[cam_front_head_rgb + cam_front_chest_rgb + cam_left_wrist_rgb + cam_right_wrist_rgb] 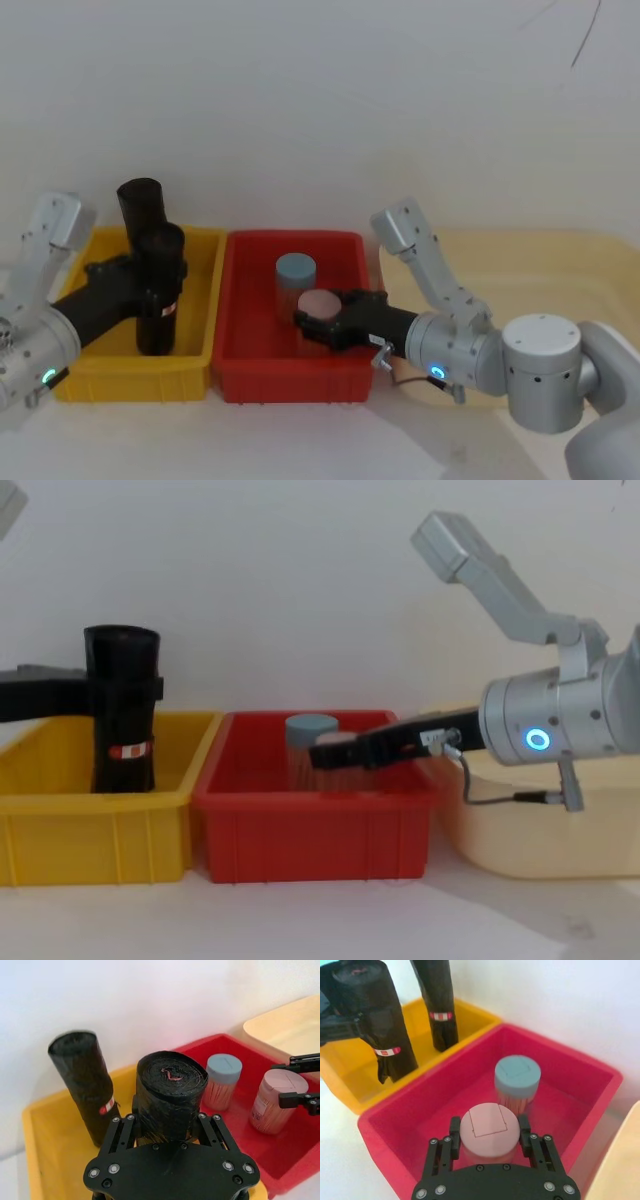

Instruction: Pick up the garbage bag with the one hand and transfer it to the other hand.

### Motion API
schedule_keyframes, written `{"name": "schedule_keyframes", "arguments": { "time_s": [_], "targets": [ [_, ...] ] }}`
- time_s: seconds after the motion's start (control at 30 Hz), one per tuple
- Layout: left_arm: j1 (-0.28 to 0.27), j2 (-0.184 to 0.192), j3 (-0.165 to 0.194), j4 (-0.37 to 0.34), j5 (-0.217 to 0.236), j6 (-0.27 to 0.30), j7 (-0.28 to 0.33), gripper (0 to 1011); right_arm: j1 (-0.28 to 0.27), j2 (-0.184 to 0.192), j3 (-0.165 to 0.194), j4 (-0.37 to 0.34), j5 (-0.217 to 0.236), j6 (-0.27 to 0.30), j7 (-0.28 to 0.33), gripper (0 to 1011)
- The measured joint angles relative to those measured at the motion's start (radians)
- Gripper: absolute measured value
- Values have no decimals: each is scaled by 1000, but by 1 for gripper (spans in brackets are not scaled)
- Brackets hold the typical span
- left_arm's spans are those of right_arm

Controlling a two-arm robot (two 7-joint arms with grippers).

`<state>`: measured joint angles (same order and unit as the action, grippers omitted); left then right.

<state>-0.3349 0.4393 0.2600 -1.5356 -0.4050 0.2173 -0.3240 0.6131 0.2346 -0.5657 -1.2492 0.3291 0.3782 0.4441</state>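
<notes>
Nearest to the lens was the left gripper (165, 1120), pressed together on the garbage bag (170, 1090), a black roll that stood upright in the yellow bin (35, 1150), directly left of the red tray (290, 380). The grip was on the upper half of the roll, above its red-and-white band. I could not tell if the base touched the bin floor. A second roll (85, 1080) stood in the same bin, farther from the red tray's front and not touched. Inside the red tray, the right gripper (488, 1122) seemed to pinch the pink-lidded jar (280, 1095), and the blue-lidded jar (517, 1077) stood just behind it, free. To my judgement the roll is light and rather firm because it is wound tight, but its smooth plastic skin can slip and give a little under pressure. A hold across the middle of the body is best. For the transfer, the lower part around the band looks the most free place, and the right gripper must first let go of the jar.
</notes>
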Motion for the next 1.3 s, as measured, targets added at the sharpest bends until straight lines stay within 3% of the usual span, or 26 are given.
{"name": "schedule_keyframes", "arguments": {
  "time_s": [0.3,0.67,0.73,1.07,1.3],
  "targets": [
    [-56,-1,19,-41,35,4,1,486,-10,17,41,-72,26,-23,-3,659],
    [-193,-37,76,-46,69,7,-46,486,-29,66,118,-197,42,-61,-52,660],
    [-226,-50,91,-32,71,3,-61,486,-31,70,124,-204,42,-62,-57,660],
    [-350,-127,156,74,54,-26,-145,486,-79,136,220,-310,32,-73,-137,660],
    [-431,-207,200,215,13,-59,-222,486,-127,174,281,-359,21,-63,-189,660]
  ]
}}
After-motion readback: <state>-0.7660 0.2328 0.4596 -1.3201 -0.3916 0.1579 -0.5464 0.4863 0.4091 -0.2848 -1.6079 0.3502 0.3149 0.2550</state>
